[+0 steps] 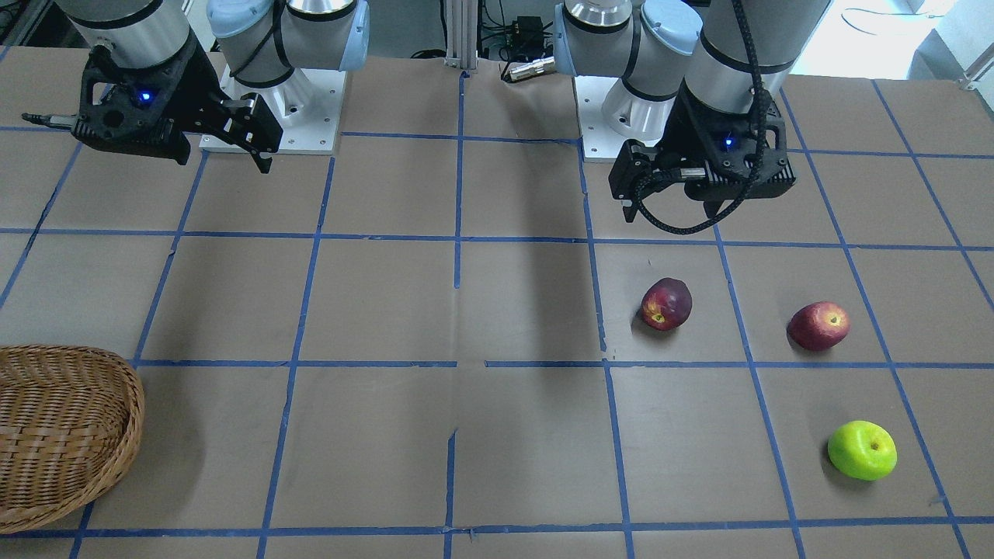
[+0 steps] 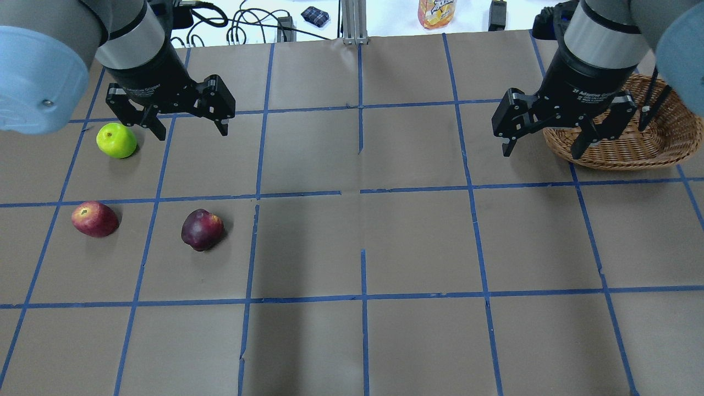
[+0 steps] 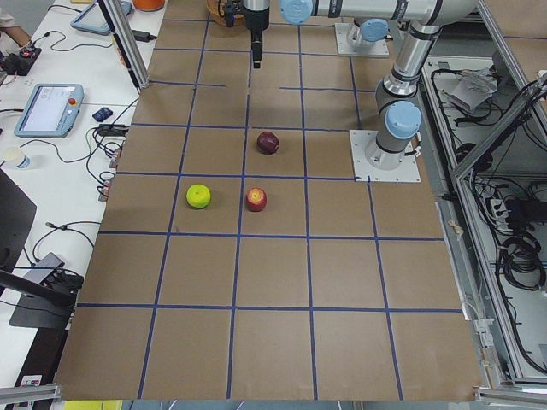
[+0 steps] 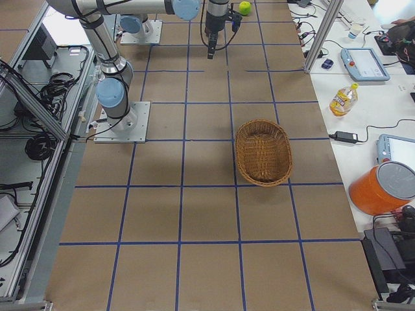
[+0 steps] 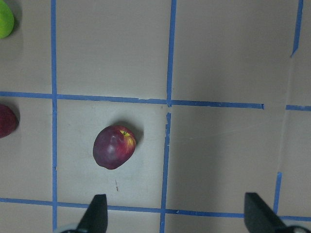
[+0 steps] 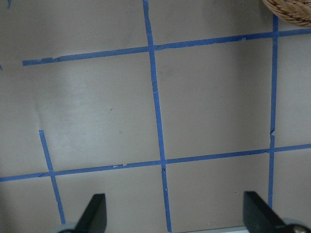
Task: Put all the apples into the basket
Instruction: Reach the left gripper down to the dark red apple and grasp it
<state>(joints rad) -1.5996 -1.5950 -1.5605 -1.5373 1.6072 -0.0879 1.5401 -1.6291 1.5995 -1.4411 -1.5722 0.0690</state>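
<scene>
Three apples lie on the table on my left side: a lime-green apple (image 2: pixel 116 140), a red apple (image 2: pixel 94 219) and a dark red apple (image 2: pixel 202 229). My left gripper (image 2: pixel 192 129) is open and empty, raised above the table near the dark red apple. In the left wrist view the dark red apple (image 5: pixel 113 146) lies ahead of the left finger (image 5: pixel 97 216). The wicker basket (image 2: pixel 660 148) stands at the far right. My right gripper (image 2: pixel 542 151) is open and empty, raised above bare table, well short of the basket.
Blue tape lines grid the brown table. An orange drink bottle (image 2: pixel 437 11) and cables lie beyond the far edge. A side bench holds tablets and an orange bucket (image 4: pixel 382 188). The arm bases (image 1: pixel 272 116) stand at the robot's side.
</scene>
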